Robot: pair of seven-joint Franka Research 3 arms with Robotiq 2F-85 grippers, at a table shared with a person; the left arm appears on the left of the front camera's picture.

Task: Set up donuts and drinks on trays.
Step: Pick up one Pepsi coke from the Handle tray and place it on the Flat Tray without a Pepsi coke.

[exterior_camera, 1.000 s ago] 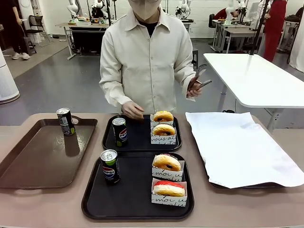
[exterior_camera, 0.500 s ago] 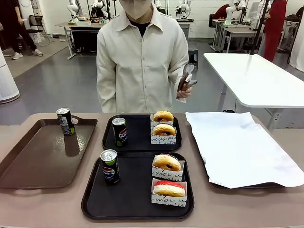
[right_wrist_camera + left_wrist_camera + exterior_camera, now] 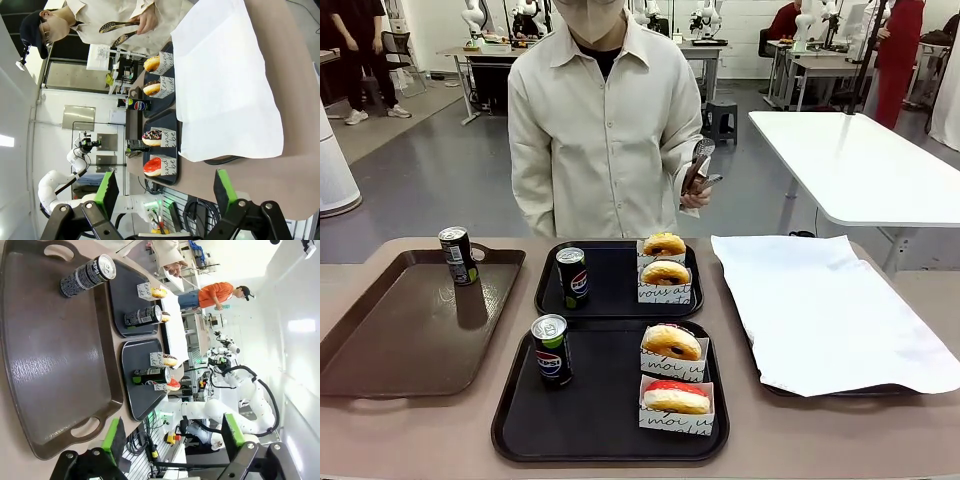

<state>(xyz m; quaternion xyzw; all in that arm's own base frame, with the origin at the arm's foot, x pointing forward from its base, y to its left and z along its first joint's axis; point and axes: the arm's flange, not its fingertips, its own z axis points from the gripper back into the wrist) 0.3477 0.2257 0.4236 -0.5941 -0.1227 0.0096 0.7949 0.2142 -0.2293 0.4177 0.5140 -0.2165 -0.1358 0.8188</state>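
Note:
Two black trays lie mid-table, the far tray (image 3: 615,292) and the near tray (image 3: 600,412). The far one carries a Pepsi can (image 3: 572,277) and two boxed donuts (image 3: 665,272). On the near one stand a can (image 3: 551,350), a chocolate-topped donut (image 3: 671,343) and a red-iced donut (image 3: 676,397), both boxed. A third can (image 3: 458,256) stands on the brown tray (image 3: 410,330). My left gripper (image 3: 172,437) hangs open off to the left of the brown tray. My right gripper (image 3: 166,186) is open too, off beyond the white paper (image 3: 225,85).
A person stands at the far side holding metal tongs (image 3: 697,165) at waist height, the other arm down. White paper (image 3: 830,310) covers a tray at the right. A white table (image 3: 860,160) stands behind on the right.
The person drew the hand back from the far tray, stood up straighter and shifted slightly left, bringing the tongs closer to the body. Trays, cans and donuts stayed put.

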